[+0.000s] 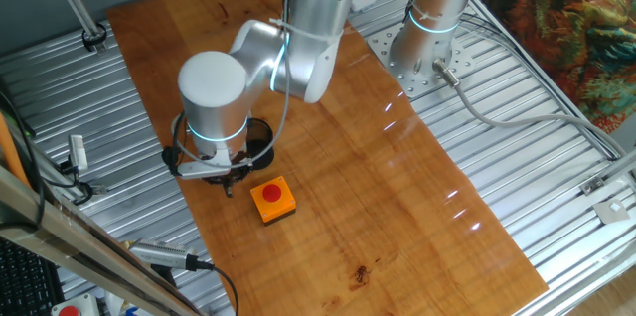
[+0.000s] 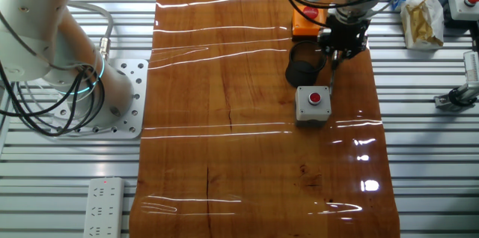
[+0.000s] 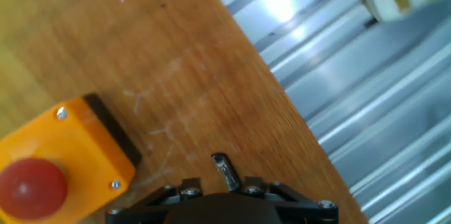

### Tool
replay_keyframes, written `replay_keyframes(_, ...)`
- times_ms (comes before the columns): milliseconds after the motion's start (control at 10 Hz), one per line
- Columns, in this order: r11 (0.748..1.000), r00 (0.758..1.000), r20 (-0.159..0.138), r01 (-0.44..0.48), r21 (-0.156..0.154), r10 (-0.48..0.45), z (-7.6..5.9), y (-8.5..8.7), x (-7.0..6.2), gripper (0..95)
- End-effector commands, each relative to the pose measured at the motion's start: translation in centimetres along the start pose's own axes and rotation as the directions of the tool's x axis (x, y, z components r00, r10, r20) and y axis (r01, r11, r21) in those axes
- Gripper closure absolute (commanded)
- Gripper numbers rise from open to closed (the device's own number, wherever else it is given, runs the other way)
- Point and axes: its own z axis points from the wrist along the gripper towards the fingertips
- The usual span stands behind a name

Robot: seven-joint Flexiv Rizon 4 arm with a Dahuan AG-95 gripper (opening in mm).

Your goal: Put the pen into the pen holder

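My gripper (image 1: pixel 225 179) is shut on the pen (image 1: pixel 229 189), a thin dark stick that points down from between the fingers a little above the wood. In the other fixed view the pen (image 2: pixel 333 66) hangs just right of the pen holder (image 2: pixel 303 64), a small black cup standing upright on the table. In the first fixed view the cup (image 1: pixel 258 142) is partly hidden behind my wrist. In the hand view the pen's lighter tip (image 3: pixel 224 170) sticks out of the gripper (image 3: pixel 224 182) over bare wood; the cup is out of that view.
An orange box with a red button (image 1: pixel 273 200) stands close to the gripper and shows in the hand view (image 3: pixel 63 164). A grey box with a red button (image 2: pixel 313 103) stands beyond the cup. The wooden table's edge (image 3: pixel 282 97) and metal slats run nearby.
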Motion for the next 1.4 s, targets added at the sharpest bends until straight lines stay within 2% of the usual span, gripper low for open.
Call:
replay_keyframes(100,1.000,1.000,0.001,-0.007,0.000,0.007,0.0,0.0,0.0,95.0)
replay_keyframes(300,1.000,1.000,-0.005,-0.010,-0.008,0.010,-0.3,-0.2,0.0,95.0)
replay_keyframes(600,1.000,1.000,0.016,-0.022,-0.018,0.022,-2.0,-0.7,-0.2,95.0)
replay_keyframes(700,0.999,0.999,0.028,-0.028,-0.027,0.029,-3.2,-1.2,-0.5,95.0)
replay_keyframes(800,0.999,0.999,0.030,-0.032,-0.038,0.033,-4.3,-1.6,-0.8,95.0)
replay_keyframes(1000,0.998,0.999,0.030,-0.025,-0.060,0.027,-7.2,-2.3,-1.3,95.0)
replay_keyframes(1100,0.997,0.999,0.036,-0.028,-0.068,0.031,-8.4,-2.4,-1.4,95.0)
replay_keyframes(1200,0.996,0.998,0.046,-0.040,-0.085,0.044,-10.7,-2.4,-1.6,95.0)
replay_keyframes(1300,0.995,0.998,0.051,-0.043,-0.091,0.048,-11.5,-2.3,-1.8,95.0)
replay_keyframes(1400,0.994,0.997,0.061,-0.049,-0.099,0.055,-13.0,-1.9,-2.1,95.0)
